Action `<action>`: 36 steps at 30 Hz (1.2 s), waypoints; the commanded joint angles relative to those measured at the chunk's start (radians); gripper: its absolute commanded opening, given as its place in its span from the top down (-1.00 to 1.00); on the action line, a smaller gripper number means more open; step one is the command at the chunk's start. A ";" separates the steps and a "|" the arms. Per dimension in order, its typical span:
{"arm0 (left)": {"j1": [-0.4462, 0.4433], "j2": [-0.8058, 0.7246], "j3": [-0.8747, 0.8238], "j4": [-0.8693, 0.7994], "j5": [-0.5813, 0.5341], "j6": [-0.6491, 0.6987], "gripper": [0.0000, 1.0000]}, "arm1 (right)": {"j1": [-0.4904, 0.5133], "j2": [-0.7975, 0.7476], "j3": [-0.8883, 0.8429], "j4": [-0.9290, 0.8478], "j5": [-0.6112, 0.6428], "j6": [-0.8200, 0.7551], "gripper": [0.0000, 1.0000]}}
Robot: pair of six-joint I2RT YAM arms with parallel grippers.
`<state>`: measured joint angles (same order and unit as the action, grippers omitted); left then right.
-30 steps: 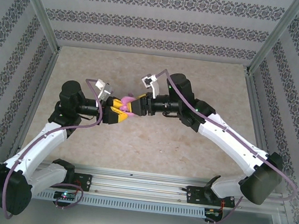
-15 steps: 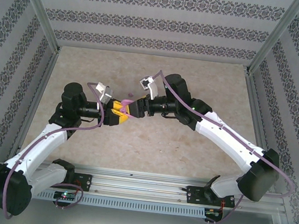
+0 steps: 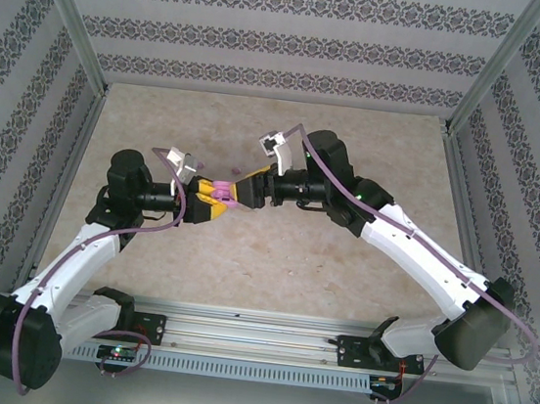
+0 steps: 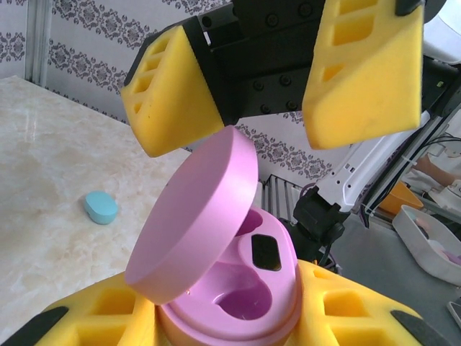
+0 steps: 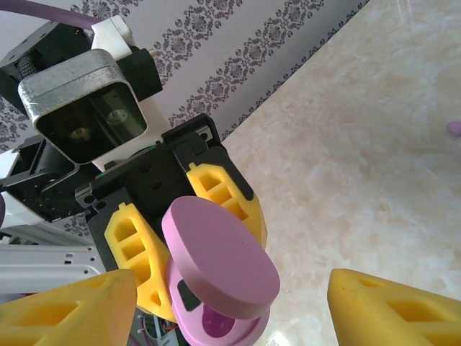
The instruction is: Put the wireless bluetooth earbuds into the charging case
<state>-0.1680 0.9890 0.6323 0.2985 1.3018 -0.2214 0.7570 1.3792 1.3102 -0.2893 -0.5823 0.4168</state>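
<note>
The left gripper (image 3: 209, 200), mid-frame from above, clamps the base of the pink charging case (image 4: 248, 285), whose lid (image 4: 194, 216) is tilted up. The right gripper (image 4: 268, 122) hangs spread wide just over that lid, grasping nothing. The left wrist view adds a light-blue oval piece (image 4: 101, 207) at mid-left on the table (image 4: 43, 158), while the right wrist view catches a pink-purple earbud (image 5: 454, 128) at its right edge.

I see my left arm (image 3: 81, 253) and right arm (image 3: 412, 249) reaching inward, wrists level, nose to nose. The left gripper (image 3: 209, 200) is pinched on the pink case (image 4: 194, 216); the right gripper (image 3: 243, 190) has its fingers wide apart.
</note>
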 commanded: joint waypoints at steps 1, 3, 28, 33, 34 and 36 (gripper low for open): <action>0.015 0.002 -0.004 0.069 0.032 -0.031 0.83 | 0.010 0.009 0.042 -0.045 0.019 -0.039 -0.39; 0.017 0.002 -0.004 0.074 0.038 -0.038 0.83 | 0.020 0.029 0.058 -0.067 0.019 -0.061 -0.39; 0.022 -0.029 -0.010 0.058 0.095 -0.029 0.66 | 0.066 0.119 0.120 -0.031 0.001 -0.185 0.77; 0.029 -0.041 -0.009 0.051 0.073 -0.026 0.48 | 0.110 0.076 0.081 -0.006 0.122 -0.272 0.96; 0.029 -0.044 -0.009 0.050 0.071 -0.026 0.46 | 0.119 0.068 0.074 0.002 0.135 -0.291 0.97; 0.030 -0.053 -0.012 0.049 0.066 -0.026 0.39 | 0.139 0.046 0.055 0.026 0.174 -0.328 1.00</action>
<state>-0.1417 0.9588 0.6163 0.3412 1.3918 -0.2886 0.8471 1.4666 1.3891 -0.3355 -0.4583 0.1497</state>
